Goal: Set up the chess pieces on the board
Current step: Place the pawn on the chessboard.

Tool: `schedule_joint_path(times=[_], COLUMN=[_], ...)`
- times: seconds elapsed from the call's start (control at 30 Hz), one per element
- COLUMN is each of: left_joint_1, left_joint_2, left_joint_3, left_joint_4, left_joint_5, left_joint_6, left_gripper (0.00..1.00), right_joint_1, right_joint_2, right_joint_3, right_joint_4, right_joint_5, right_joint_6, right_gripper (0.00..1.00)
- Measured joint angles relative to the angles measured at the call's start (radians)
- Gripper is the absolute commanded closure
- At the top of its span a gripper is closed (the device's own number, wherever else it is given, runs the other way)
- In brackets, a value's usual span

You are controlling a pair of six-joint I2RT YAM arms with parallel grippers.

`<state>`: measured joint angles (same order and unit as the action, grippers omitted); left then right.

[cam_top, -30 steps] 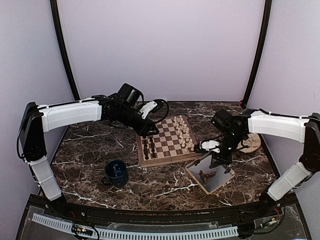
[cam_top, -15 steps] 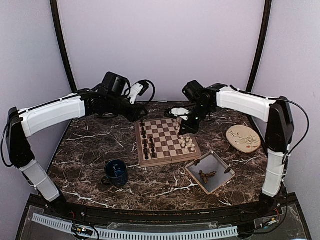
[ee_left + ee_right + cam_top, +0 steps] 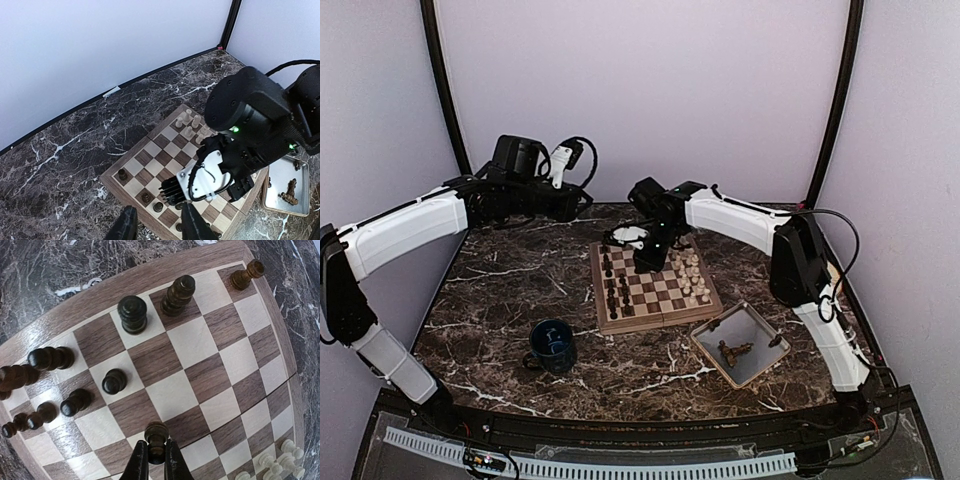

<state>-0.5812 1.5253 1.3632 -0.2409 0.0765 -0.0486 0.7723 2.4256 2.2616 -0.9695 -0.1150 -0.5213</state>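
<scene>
Far left, the left arm reaches over the back of the tabletop. Its left pincer is up in the air, with its fingers spread and nothing between them. Lower left of the top view, a dark blue mug stands upright on the marble, near the board's left corner but apart from it. The board lies at the centre. The dark chess pieces are bunched along its left side, most of them upright. One stands alone at the far left corner. Over the board's far middle squares, the right pincer points down and pinches a dark pawn by the head, low over the squares. I cannot tell whether its base touches. The cream chess pieces cluster on the board's right side. Lower right, a grey tray sits just beside the board's near corner, with a few loose dark pieces lying in it.
</scene>
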Motion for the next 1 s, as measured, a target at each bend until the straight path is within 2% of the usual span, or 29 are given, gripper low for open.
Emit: schedule_joint_path(times=[0.1,0.2,0.27,0.53,0.63,0.77,0.9,1.0], left_joint_1=[0.001,0.004,0.007,0.021,0.023,0.016,-0.023,-0.080], left_joint_2=[0.000,0.000,0.000,0.017,0.077,0.204,0.316,0.404], left_joint_3=[-0.001,-0.001,-0.001,0.012,0.061,0.138,0.174,0.240], left_joint_4=[0.004,0.006,0.007,-0.005,-0.041,-0.113,-0.184,-0.257], left_joint_5=[0.007,0.014,0.019,0.060,0.098,0.156,0.181,0.177], left_joint_6=[0.000,-0.001,-0.001,0.007,0.016,0.039,0.057,0.067], left_gripper=[0.68,0.68,0.68,0.66,0.67,0.68,0.68,0.69], right_joint_1=[0.004,0.006,0.007,0.006,-0.003,-0.039,-0.125,-0.193], right_joint_2=[0.048,0.071,0.071,0.034,-0.091,-0.378,-0.635,-0.765], right_joint_3=[0.043,0.058,0.059,0.003,-0.160,-0.451,-0.681,-0.846], right_joint_4=[-0.002,0.005,0.001,-0.003,0.021,0.064,0.142,0.218], right_joint_5=[0.015,0.027,0.034,0.048,0.040,-0.002,-0.055,-0.097], right_joint_6=[0.002,0.003,0.001,0.009,0.007,0.007,0.009,0.017], right_gripper=[0.92,0.75,0.69,0.64,0.63,0.63,0.63,0.63])
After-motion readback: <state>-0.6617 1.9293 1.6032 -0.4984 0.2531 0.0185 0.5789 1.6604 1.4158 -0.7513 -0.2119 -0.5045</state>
